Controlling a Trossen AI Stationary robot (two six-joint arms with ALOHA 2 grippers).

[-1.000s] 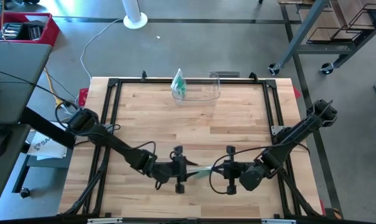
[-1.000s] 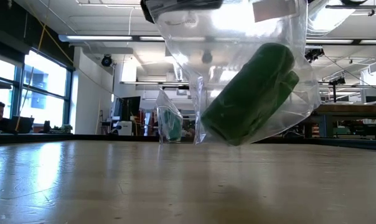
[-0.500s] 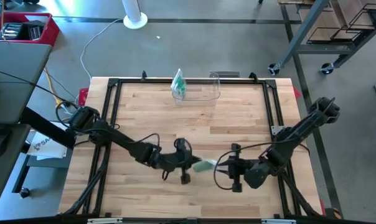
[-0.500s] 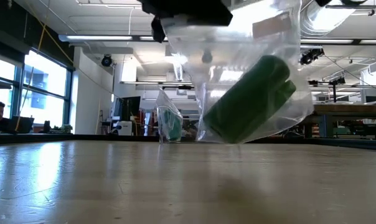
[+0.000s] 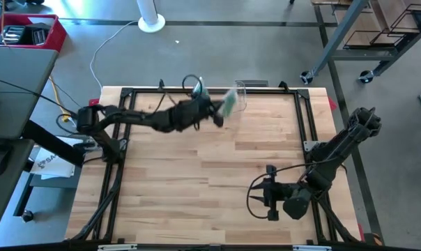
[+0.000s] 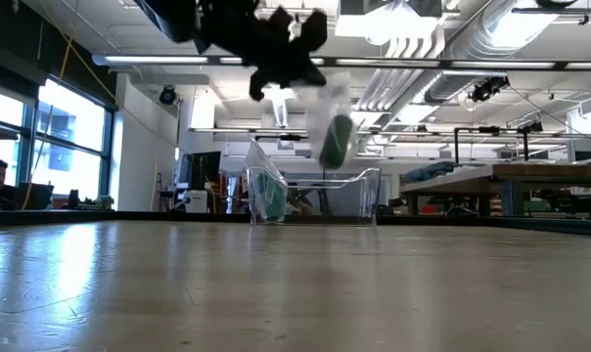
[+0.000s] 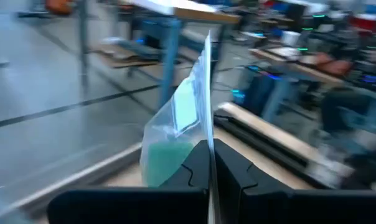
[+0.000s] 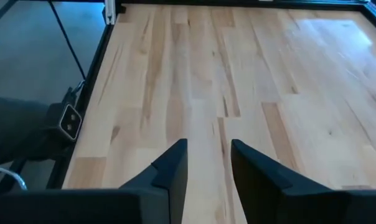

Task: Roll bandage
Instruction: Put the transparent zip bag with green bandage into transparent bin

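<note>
A clear plastic bag point(image 5: 228, 104) with a green rolled bandage point(image 6: 337, 142) inside hangs in the air over the table's far edge. My left gripper point(image 5: 216, 111) is shut on it, right beside the clear bin point(image 5: 240, 89). A second bag with green contents point(image 6: 266, 196) stands upright at the bin's left end. My right gripper point(image 5: 270, 193) is open, well above the near right of the table, with nothing between its fingers point(image 8: 175, 168). My left gripper pinches the bag's flat edge point(image 7: 208, 134) between its two fingers, which point nearly level toward the table's far right. The bag is lifted clear of the table. It sticks out past the fingertips, with the green bandage point(image 7: 166, 158) sagging in its lower part.
The bin point(image 6: 359, 191) stands at the far edge's middle. A black frame point(image 5: 127, 125) runs around the wooden tabletop point(image 5: 217, 160), which is bare across its middle. A red crate point(image 5: 29, 31) and a desk lie off the table's far left.
My right gripper has let go of the bag and drawn back a little toward the right edge. My left gripper has taken hold of the bag and swung it fast from the near middle up to the far edge beside the bin, rolling as it went.
</note>
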